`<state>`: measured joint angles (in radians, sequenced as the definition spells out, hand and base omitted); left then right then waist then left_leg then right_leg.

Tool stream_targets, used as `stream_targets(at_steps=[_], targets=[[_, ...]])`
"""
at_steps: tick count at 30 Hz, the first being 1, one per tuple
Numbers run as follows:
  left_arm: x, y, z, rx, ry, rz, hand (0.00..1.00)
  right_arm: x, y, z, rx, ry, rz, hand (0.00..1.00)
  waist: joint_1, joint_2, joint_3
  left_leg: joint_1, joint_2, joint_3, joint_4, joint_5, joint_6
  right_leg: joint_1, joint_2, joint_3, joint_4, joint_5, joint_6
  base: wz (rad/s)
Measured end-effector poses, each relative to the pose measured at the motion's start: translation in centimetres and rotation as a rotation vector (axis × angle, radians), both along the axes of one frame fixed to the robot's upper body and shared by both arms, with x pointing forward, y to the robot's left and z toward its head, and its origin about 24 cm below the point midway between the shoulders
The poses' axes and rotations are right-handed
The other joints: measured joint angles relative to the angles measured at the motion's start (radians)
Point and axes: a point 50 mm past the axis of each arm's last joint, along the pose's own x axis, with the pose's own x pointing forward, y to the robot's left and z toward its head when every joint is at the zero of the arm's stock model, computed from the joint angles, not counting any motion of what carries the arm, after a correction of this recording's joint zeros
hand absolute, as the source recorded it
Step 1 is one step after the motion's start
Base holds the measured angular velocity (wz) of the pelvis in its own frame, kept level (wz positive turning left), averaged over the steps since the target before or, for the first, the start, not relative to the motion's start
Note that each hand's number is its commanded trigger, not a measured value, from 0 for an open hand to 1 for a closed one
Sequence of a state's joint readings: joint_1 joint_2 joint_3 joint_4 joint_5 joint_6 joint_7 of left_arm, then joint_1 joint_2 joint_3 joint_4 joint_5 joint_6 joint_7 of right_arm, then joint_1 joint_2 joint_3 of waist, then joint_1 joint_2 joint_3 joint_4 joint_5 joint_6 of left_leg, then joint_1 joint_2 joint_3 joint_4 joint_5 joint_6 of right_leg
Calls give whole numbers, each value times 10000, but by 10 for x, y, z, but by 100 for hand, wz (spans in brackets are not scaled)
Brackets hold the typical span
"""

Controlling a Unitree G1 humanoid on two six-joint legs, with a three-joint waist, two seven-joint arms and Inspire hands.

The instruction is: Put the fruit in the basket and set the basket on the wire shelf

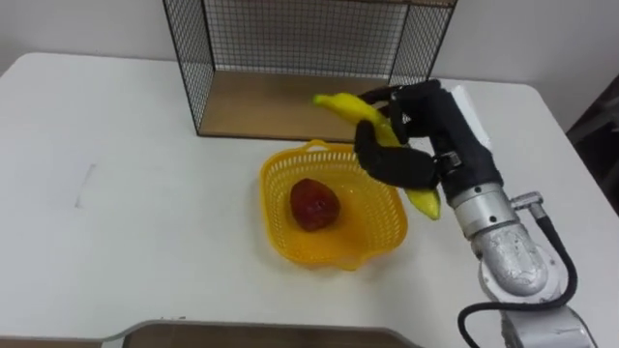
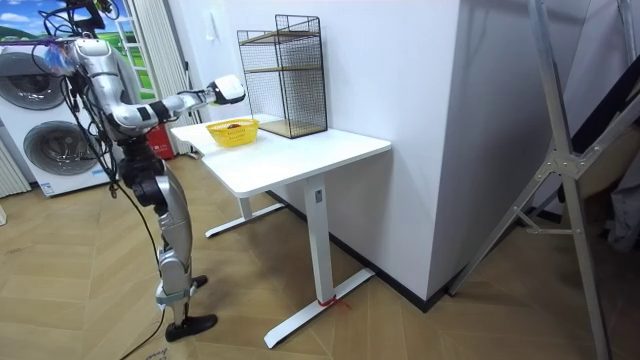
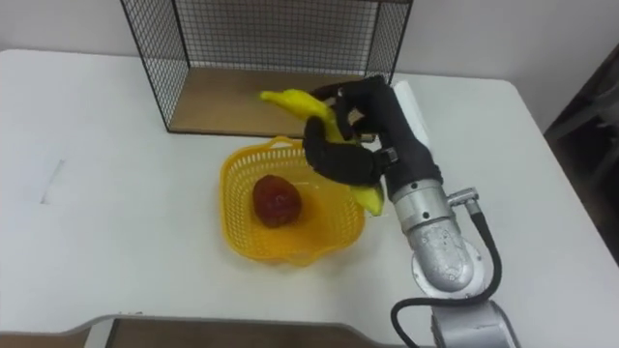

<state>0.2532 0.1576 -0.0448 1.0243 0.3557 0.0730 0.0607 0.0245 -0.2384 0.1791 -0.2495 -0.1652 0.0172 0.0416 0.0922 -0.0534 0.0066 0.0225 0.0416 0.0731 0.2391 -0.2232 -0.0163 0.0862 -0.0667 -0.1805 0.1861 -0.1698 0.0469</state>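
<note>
The robot's right hand (image 1: 426, 126) curls its fingers around a yellow banana (image 1: 346, 106), holding it just above the far right rim of a yellow basket (image 1: 276, 237). The basket sits near the middle of a white table (image 1: 116, 193) and holds a red fruit (image 1: 313, 204). A black wire shelf (image 1: 290, 48) stands at the table's far edge, just behind the basket.

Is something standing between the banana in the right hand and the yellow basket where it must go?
Nothing visible does. The right hand, curled round the banana, holds it above the far right rim of the basket. A red fruit lies in its middle, with room beside it.
</note>
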Motion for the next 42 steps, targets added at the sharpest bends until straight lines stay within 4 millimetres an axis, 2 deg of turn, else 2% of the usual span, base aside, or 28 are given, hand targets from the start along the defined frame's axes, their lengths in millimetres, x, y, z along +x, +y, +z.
stream_targets(at_steps=[3, 4, 5, 6, 10, 17, 29, 36, 42], targets=[[1, 0, 0, -34, 50, -52, 0, -2, 7, -3, -118, 207, 516, 100, 15, 69, 26, 13, 0, -9, -8, 2, -1, 9, 0, -15, -12, 0, 0, 0], [3, 0, 0, -34, 25, -62, 0, -2, 10, -4, -144, 288, 720, 89, 15, 121, 51, 12, 0, -20, -6, 2, -1, 14, 0, -20, -13, 0, 0, 0], [4, 0, 0, -38, -1, -71, 0, -3, 12, -4, -163, 327, 821, 35, 23, 147, 65, 4, 0, -24, -2, 3, -1, 15, 0, -28, -12, 0, 0, 4], [7, 0, 0, -52, -52, -93, 0, -3, 14, -5, -194, 394, 980, 0, 47, 188, 84, -15, -1, -48, 3, 5, -2, 15, -2, -79, -12, 0, 0, 4], [10, 1, 0, -64, -106, -183, 0, -4, 18, -11, -568, 609, 1225, 0, 71, 247, 82, -9, -1, -86, -16, 18, -18, 31, -2, -139, -16, 0, 0, 2], [11, 2, 1, -129, -123, -215, 0, -3, 17, -23, -1225, 1064, 1220, 0, 182, 155, 19, -2, -2, -98, -6, 18, -17, 47, -2, -150, -11, 0, 0, 0], [14, 1, 2, -183, -278, -234, 0, -7, 18, -31, -1808, 1391, 1385, 0, 192, 182, 24, 17, -8, -227, 59, 27, -28, 151, 2, -209, -15, -1, 0, 2], [14, 1, 3, -152, -317, -235, 0, -8, 21, -33, -1897, 1397, 1346, 0, 162, 219, -94, -27, -10, -240, 94, 29, -27, 126, 2, -222, -12, 0, 0, 0], [13, 1, 3, -95, -334, -146, 0, -8, 21, -32, -1817, 1396, 1327, 0, 163, 240, -99, -20, -12, -261, 118, 29, -26, 155, 2, -219, -6, 0, -1, 0]])
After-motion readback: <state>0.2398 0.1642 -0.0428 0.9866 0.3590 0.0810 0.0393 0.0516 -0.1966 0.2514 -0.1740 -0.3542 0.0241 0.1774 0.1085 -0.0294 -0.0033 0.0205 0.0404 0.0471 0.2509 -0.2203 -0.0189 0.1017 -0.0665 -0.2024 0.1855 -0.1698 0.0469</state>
